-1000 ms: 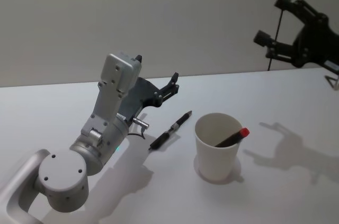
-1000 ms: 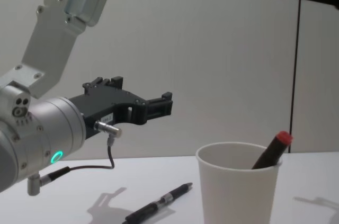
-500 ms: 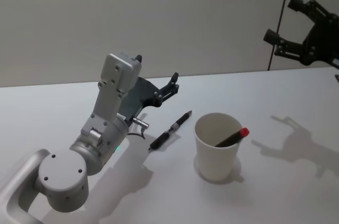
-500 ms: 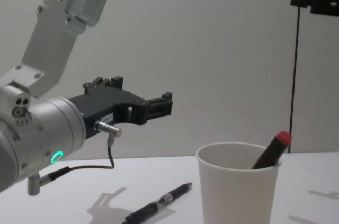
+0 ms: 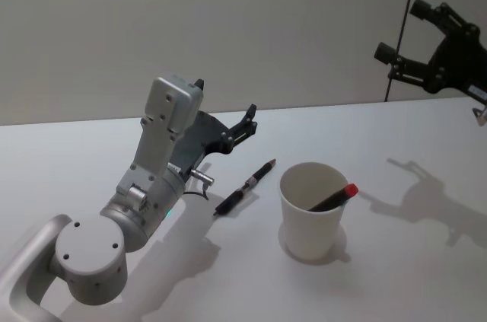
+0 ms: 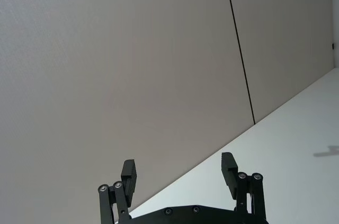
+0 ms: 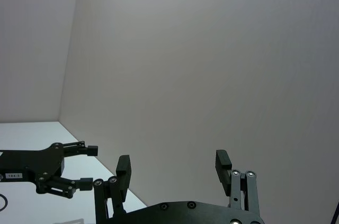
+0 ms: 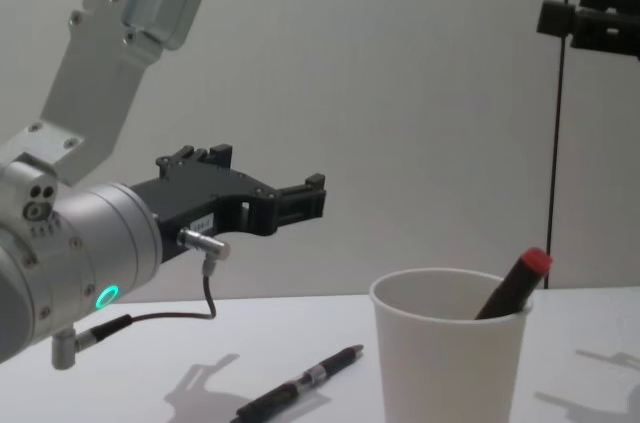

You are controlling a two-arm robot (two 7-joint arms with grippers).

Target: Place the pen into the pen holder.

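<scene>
Black pen point(image 5: 245, 187) lies just left of pen holder point(image 5: 308, 232), under left gripper point(image 5: 249, 119), fingers spread, empty. Right gripper point(image 5: 399, 31) spread, high right of holder.

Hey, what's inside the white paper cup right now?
One dark pen with a red end leans inside the white paper cup, its red end poking above the rim. Its lower tip and the cup's floor are hidden by the near wall.

Matt paper pen holder point(image 5: 308, 232) on smooth table point(image 5: 61, 156).
</scene>
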